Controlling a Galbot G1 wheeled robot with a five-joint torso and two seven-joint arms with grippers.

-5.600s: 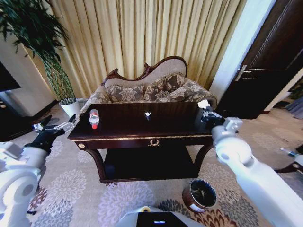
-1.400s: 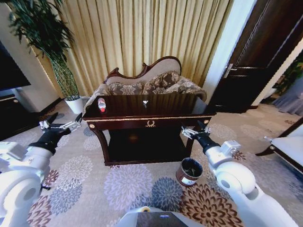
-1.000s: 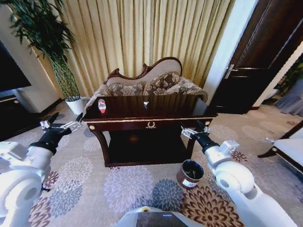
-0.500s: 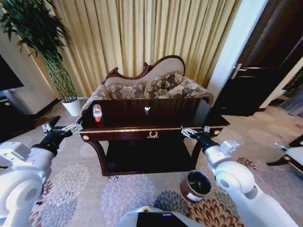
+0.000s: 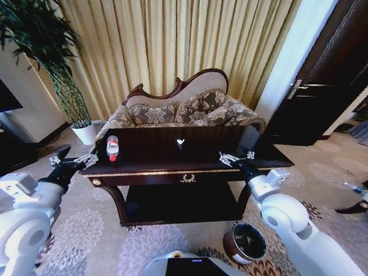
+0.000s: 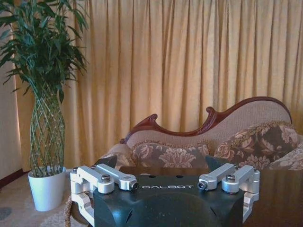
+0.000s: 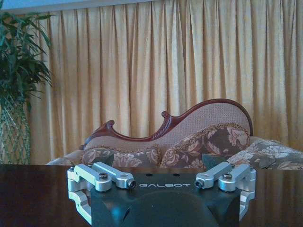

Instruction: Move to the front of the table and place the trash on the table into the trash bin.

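The bottle (image 5: 112, 148) lies just beside the open, empty left tool (image 5: 73, 161).

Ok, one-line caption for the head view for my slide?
Robot facing the table, open left pincer and right pincer at its ends, bottle on top, trash bin below right.

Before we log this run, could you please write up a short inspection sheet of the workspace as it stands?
Surface: table, dark and glossy, gold-trimmed.
Job's things: bottle on its side near the table's left end; white scrap mid-table towards the back; trash bin on the carpet by the right front leg.
Clutter: nothing seen.
Grippers: left gripper open, off the table's left end; right gripper open, over the right front edge; both hold nothing.
Cables: nothing seen.
Surroundings: sofa behind the table, curtains, potted plant, dark door.
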